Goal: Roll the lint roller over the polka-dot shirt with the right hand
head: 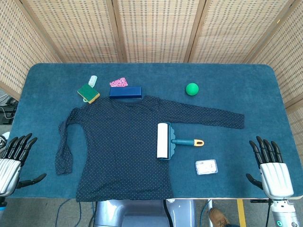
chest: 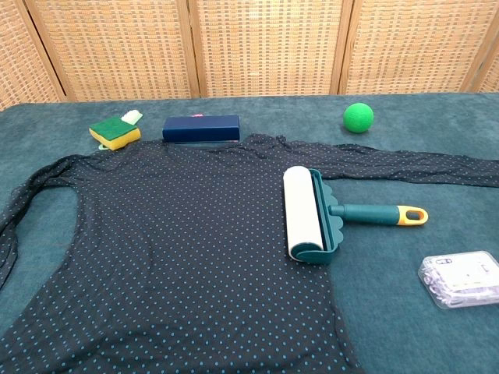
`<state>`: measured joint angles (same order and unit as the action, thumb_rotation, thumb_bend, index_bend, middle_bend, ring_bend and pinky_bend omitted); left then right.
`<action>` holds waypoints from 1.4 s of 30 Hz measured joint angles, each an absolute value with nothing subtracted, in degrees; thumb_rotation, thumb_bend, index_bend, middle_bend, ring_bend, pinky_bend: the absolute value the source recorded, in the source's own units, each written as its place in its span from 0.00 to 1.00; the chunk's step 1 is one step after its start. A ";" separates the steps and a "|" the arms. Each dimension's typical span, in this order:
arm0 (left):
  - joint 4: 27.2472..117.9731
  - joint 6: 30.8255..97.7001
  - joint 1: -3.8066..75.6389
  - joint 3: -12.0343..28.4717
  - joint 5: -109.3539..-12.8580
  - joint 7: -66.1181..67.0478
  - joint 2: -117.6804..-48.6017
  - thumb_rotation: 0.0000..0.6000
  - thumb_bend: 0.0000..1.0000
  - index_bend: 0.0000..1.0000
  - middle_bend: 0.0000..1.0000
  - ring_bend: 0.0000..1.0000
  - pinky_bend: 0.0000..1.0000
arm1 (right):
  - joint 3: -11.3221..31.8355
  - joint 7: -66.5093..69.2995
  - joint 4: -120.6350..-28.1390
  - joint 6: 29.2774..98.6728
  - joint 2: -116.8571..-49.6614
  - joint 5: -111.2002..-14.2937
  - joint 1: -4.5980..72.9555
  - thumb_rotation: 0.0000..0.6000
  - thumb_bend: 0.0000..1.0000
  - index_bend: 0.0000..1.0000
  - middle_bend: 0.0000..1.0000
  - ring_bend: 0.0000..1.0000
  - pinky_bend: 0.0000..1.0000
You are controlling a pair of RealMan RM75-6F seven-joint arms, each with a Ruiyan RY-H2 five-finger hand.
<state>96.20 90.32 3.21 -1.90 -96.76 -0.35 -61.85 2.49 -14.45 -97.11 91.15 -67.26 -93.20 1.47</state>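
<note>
A dark polka-dot shirt [head: 118, 142] [chest: 171, 249] lies flat on the blue table, sleeves spread out. The lint roller [head: 163, 140] [chest: 306, 212] lies on the shirt's right edge, its white roll on the cloth and its teal handle with a yellow tip [head: 199, 142] [chest: 409, 216] pointing right onto the table. My right hand [head: 271, 165] hovers at the table's near right corner, fingers spread, holding nothing, well right of the handle. My left hand [head: 13, 158] sits off the near left edge, fingers also apart and empty. Neither hand appears in the chest view.
A green ball [head: 191, 89] [chest: 359, 117] sits at the back right. A dark blue box [head: 125, 91] [chest: 200, 128], a green-yellow sponge [head: 88, 93] [chest: 115, 133] and a pink packet [head: 118, 82] lie behind the shirt. A clear plastic case [head: 206, 167] [chest: 461, 278] rests near the right hand.
</note>
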 measured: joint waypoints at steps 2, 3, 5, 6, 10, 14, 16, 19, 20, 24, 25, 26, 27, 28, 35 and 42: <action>96.14 90.25 3.23 -1.90 -96.73 -0.33 -61.89 1.00 0.00 0.00 0.00 0.00 0.00 | 2.49 -14.30 -97.13 91.25 -67.28 -93.28 1.45 1.00 0.00 0.00 0.00 0.00 0.00; 96.14 90.19 3.26 -1.90 -96.73 -0.36 -61.89 1.00 0.00 0.00 0.00 0.00 0.00 | 2.51 -14.15 -97.10 91.32 -67.32 -93.33 1.44 1.00 0.00 0.00 0.00 0.00 0.00; 96.16 90.00 3.39 -1.85 -96.64 -0.55 -61.87 1.00 0.00 0.00 0.00 0.00 0.00 | 2.54 -13.57 -97.11 91.29 -67.40 -93.31 1.49 1.00 0.00 0.00 0.00 0.00 0.00; 96.15 89.88 3.47 -1.79 -96.53 -0.62 -61.85 1.00 0.00 0.00 0.00 0.00 0.00 | 2.57 -13.36 -97.15 91.11 -67.44 -93.24 1.58 1.00 0.00 0.00 0.00 0.00 0.00; 96.30 88.76 4.10 -1.21 -95.33 -0.98 -61.79 1.00 0.00 0.00 0.00 0.00 0.00 | 3.69 -13.83 -97.34 89.19 -67.62 -92.75 3.32 1.00 0.00 0.00 0.40 0.39 0.14; 96.40 87.98 4.55 -0.92 -94.76 -1.01 -61.86 1.00 0.00 0.00 0.00 0.00 0.00 | 5.63 -15.60 -98.29 85.11 -67.42 -91.71 6.57 1.00 0.00 0.00 0.77 0.82 0.82; 96.34 87.16 4.93 -0.79 -94.39 -0.84 -62.08 1.00 0.00 0.00 0.00 0.00 0.00 | 6.48 -16.03 -99.35 82.06 -67.09 -90.58 8.49 1.00 0.00 0.00 0.87 0.93 0.98; 96.08 85.57 5.65 -0.35 -92.93 -0.42 -62.59 1.00 0.00 0.00 0.00 0.00 0.00 | 8.39 -17.90 -101.44 74.20 -66.49 -86.50 12.92 1.00 0.00 0.00 0.95 0.99 1.00; 96.03 85.32 5.75 -0.26 -92.63 -0.35 -62.67 1.00 0.00 0.00 0.00 0.00 0.00 | 9.24 -19.35 -102.23 70.58 -66.40 -84.04 15.06 1.00 0.00 0.00 0.97 1.00 1.00; 95.66 83.92 6.30 0.15 -91.06 -0.14 -63.05 1.00 0.00 0.00 0.00 0.00 0.00 | 11.66 -26.45 -103.96 61.51 -67.19 -74.71 21.94 1.00 0.00 0.00 1.00 1.00 1.00; 95.56 83.47 6.47 0.25 -90.63 -0.13 -63.15 1.00 0.00 0.00 0.00 0.00 0.00 | 12.11 -28.22 -104.11 60.34 -67.75 -72.53 23.41 1.00 0.00 0.01 1.00 1.00 1.00; 95.47 83.11 6.60 0.29 -90.36 -0.11 -63.23 1.00 0.00 0.00 0.00 0.00 0.00 | 12.60 -30.43 -104.14 59.10 -68.77 -69.61 25.25 1.00 0.00 0.02 1.00 1.00 1.00; 95.36 82.72 6.73 0.30 -90.13 -0.09 -63.30 1.00 0.00 0.00 0.00 0.00 0.00 | 12.89 -31.93 -104.04 58.27 -69.70 -67.37 26.59 1.00 0.00 0.05 1.00 1.00 1.00; 95.22 82.22 6.92 0.35 -89.73 -0.08 -63.40 1.00 0.00 0.00 0.00 0.00 0.00 | 13.14 -33.35 -103.80 57.42 -70.79 -65.08 27.93 1.00 0.00 0.09 1.00 1.00 1.00; 94.72 80.56 7.69 0.81 -87.81 -0.77 -63.46 1.00 0.00 0.00 0.00 0.00 0.00 | 13.96 -43.11 -100.64 55.13 -79.51 -48.65 37.08 1.00 0.14 0.36 1.00 1.00 1.00; 94.56 79.93 8.18 0.99 -87.32 -1.69 -63.27 1.00 0.00 0.00 0.00 0.00 0.00 | 12.48 -48.00 -96.92 56.89 -84.86 -42.33 42.49 1.00 0.27 0.38 1.00 1.00 1.00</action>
